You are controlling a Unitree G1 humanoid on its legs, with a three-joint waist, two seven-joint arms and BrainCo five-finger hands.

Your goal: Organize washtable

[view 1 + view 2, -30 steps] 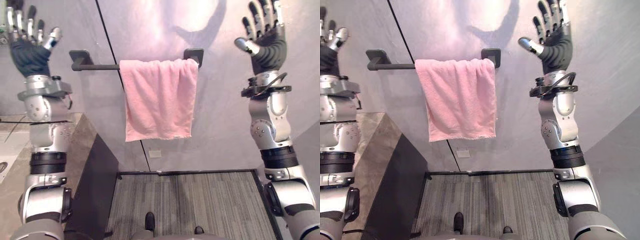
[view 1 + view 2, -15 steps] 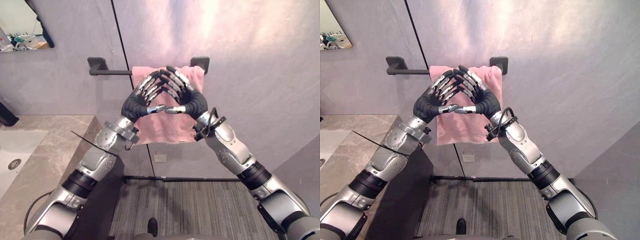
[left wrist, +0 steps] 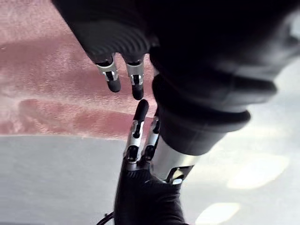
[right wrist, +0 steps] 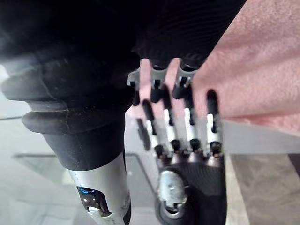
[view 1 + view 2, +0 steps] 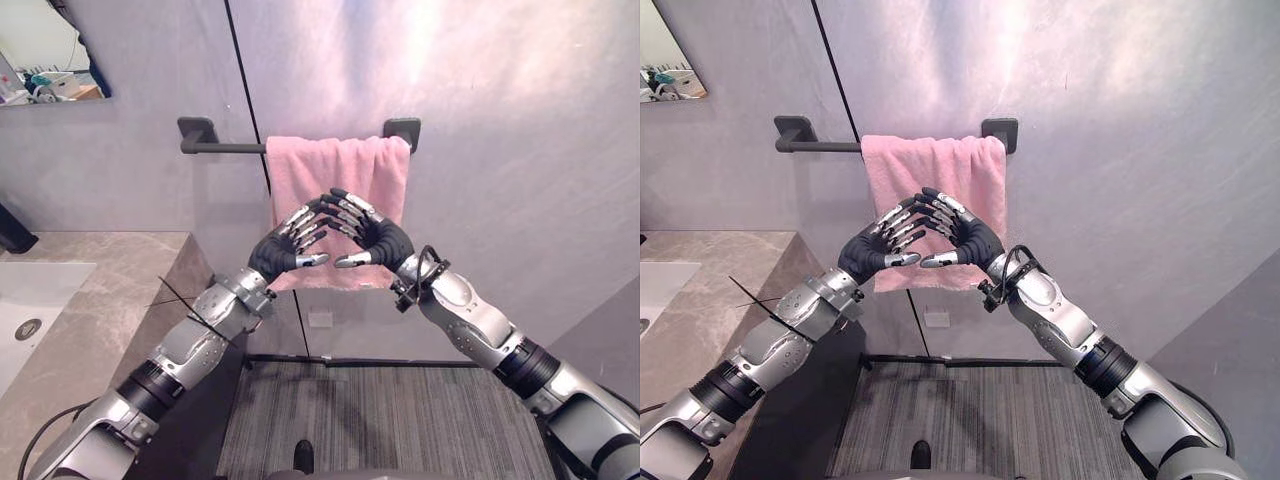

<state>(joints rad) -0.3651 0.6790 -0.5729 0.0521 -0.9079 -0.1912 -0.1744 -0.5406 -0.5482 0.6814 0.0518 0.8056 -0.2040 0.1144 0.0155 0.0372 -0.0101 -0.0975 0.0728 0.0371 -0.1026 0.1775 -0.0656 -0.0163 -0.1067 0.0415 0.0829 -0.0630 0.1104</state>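
A grey wall (image 5: 500, 150) stands behind a marble worktop (image 5: 100, 290) that lies to the robot's left, with a white sink (image 5: 30, 285) set in near the worktop's left edge. Both arms reach up and inward from the lower corners, bent at the elbow, so that the hands meet in front of the wall beyond the worktop's right edge. The pink towel (image 5: 345, 170) hangs over a black bar (image 5: 230, 148) fixed level on the wall. It is draped at the bar's right end, up against the right bracket, and the left stretch of the bar is bare. Its fold runs along the bar and its long axis drops straight down, with the lower hem showing just under the thumbs. The left hand (image 5: 272, 255) and right hand (image 5: 388, 243) are held before the towel's lower half, palms toward the wall. Their fingers are straight and slanted up toward each other, with the tips overlapping, and the thumbs point at each other with a small gap between. Both hands are spread and hold nothing. Whether the fingers touch the cloth cannot be told.
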